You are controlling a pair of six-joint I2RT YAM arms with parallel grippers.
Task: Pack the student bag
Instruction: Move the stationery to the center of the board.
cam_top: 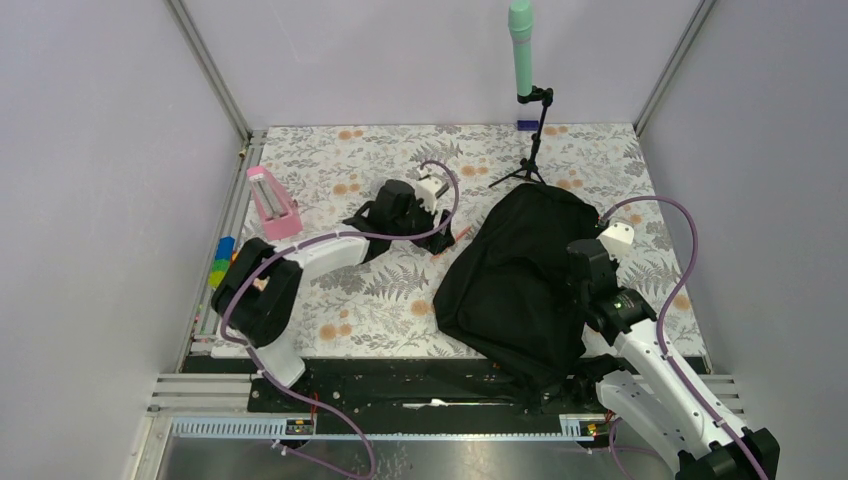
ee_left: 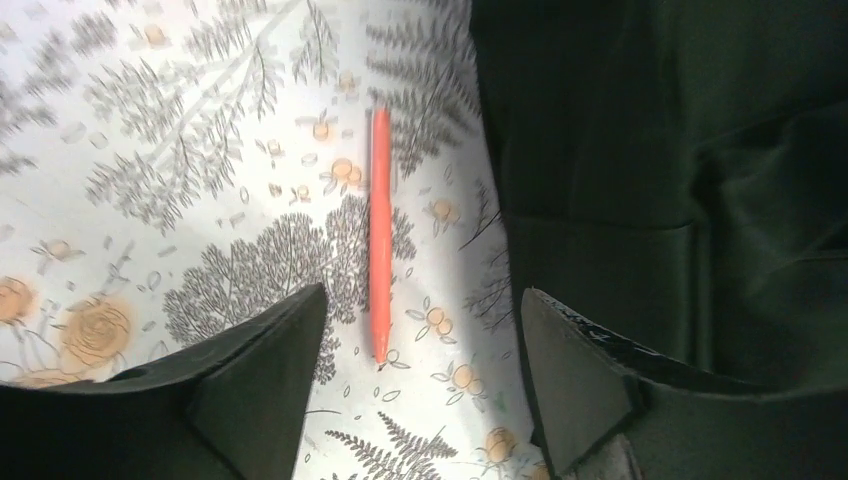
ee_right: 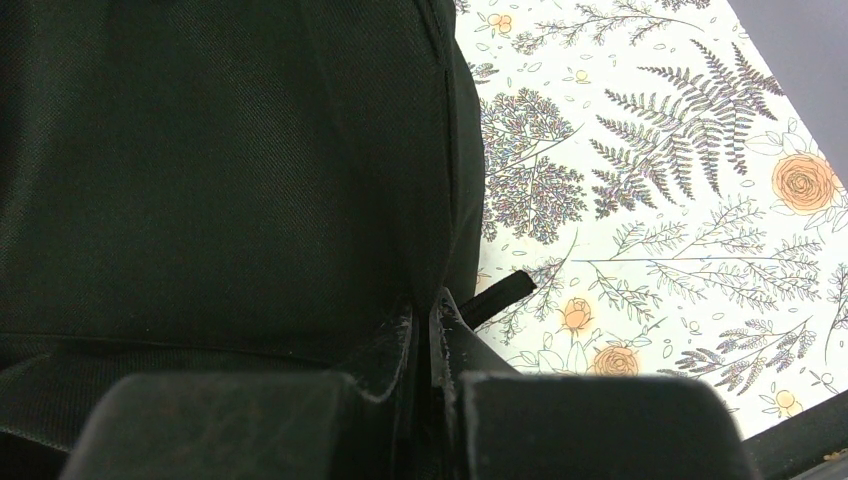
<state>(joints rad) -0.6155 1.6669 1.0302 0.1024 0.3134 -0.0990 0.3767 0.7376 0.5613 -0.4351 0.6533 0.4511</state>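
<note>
The student bag (cam_top: 515,280), a large black fabric backpack, lies on the floral table to the right of centre. An orange pen (ee_left: 380,230) lies flat on the cloth just left of the bag (ee_left: 650,150). My left gripper (ee_left: 420,330) hovers open over the pen's near tip, one finger on each side and nothing held. In the top view that gripper (cam_top: 450,238) sits at the bag's left edge. My right gripper (ee_right: 428,315) is shut on the bag's fabric edge (ee_right: 220,170), beside a short black strap end (ee_right: 500,295). Seen from above, it (cam_top: 580,255) rests on the bag's right side.
A pink holder (cam_top: 272,203) and coloured blocks (cam_top: 222,262) stand at the table's left edge. A small tripod (cam_top: 530,160) carrying a green cylinder (cam_top: 521,45) stands at the back, just behind the bag. Grey walls enclose the table on three sides.
</note>
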